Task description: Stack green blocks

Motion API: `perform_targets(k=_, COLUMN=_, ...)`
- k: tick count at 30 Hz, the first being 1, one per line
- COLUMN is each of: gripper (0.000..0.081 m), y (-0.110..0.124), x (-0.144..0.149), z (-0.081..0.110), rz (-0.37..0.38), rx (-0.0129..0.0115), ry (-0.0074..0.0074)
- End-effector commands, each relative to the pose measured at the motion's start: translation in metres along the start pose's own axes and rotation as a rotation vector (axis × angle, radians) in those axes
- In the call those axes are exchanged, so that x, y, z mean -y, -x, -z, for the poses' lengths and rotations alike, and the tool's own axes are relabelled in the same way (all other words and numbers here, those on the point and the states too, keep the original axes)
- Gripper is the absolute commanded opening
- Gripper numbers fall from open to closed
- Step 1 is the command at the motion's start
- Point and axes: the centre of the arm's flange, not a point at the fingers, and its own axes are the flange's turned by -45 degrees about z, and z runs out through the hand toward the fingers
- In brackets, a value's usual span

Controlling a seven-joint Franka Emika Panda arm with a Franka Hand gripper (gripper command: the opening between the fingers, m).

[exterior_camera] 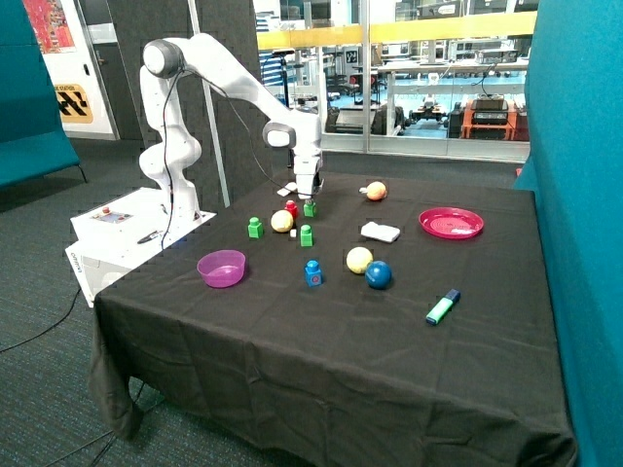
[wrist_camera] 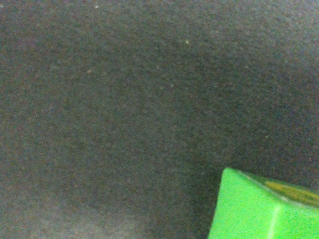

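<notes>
Black tablecloth (exterior_camera: 321, 331), tool (exterior_camera: 310, 197) directly above green block (exterior_camera: 310, 208); tool's state unclear

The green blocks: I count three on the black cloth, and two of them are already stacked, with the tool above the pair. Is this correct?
Not quite. The outside view shows all three green blocks apart on the black cloth, none stacked. The tool is at the single block farthest from the purple bowl.

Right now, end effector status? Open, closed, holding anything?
End effector: down at the green block next to the red block; cannot tell whether it is open, closed, or gripping it.
</notes>
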Motion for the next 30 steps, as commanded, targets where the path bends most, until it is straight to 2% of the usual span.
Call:
perform_targets(k=1, gripper=0.0, y=0.003, x=-0.005, z=0.0, rz=-0.01, rx=0.001, ry=-0.0014)
perform_targets(k=7, gripper=0.0, y=0.003, x=-0.001, z=0.009, rz=0.014, rx=0.001, ry=-0.0014)
perform_targets(k=23, gripper=0.0, y=-0.011, x=-0.001, z=0.067, rz=0.069, rx=0.0009, ry=-0.0015)
perform_targets(k=30, gripper=0.0, y=-0.013, x=-0.01, z=0.09, rz=0.067, rx=0.0009, ry=-0.0015)
